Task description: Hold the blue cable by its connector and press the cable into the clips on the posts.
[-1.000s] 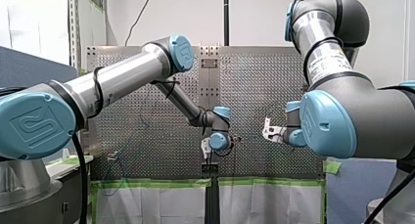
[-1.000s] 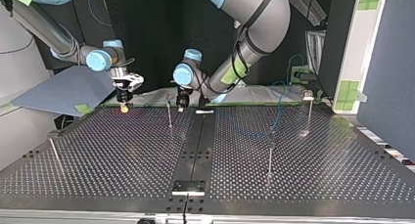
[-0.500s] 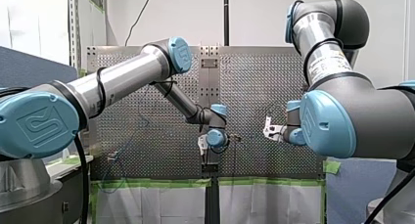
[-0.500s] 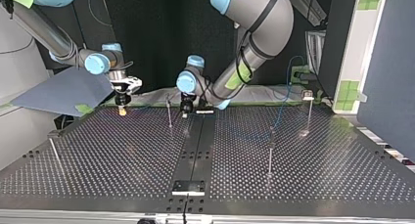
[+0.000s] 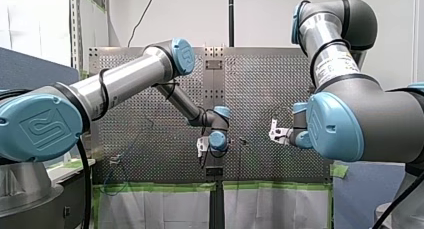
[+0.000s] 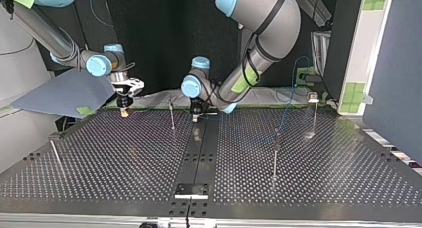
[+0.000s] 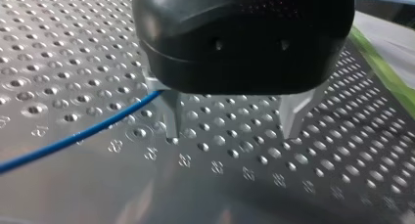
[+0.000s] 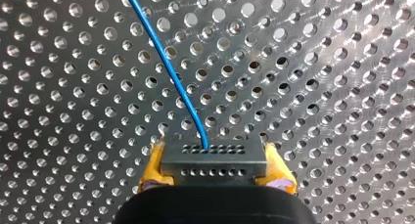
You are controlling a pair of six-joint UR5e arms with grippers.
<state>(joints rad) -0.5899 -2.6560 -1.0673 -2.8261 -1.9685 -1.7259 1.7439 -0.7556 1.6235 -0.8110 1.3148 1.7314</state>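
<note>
My right gripper (image 8: 215,166) is shut on the grey connector (image 8: 214,154), its yellow pads on both sides. The blue cable (image 8: 166,62) leaves the connector and runs ahead over the perforated table. My left gripper (image 7: 232,131) is open just above the table, with nothing between its metal fingers (image 7: 170,117). The cable (image 7: 73,138) passes outside one finger. In the top view my left gripper (image 6: 195,114) hangs to the right of a thin post (image 6: 171,113) and my right gripper (image 6: 124,107) to the left of it.
More posts stand on the table (image 6: 124,168): one at the top view's middle right (image 6: 274,156), one at the far right (image 6: 313,106), one at the near left (image 6: 53,156). The cable (image 6: 284,106) hangs right of centre. A grey sheet (image 6: 64,91) lies beyond the left edge.
My left gripper has moved to the right in the top view, away from the thin post, and dropped a little. My right gripper has barely moved.
</note>
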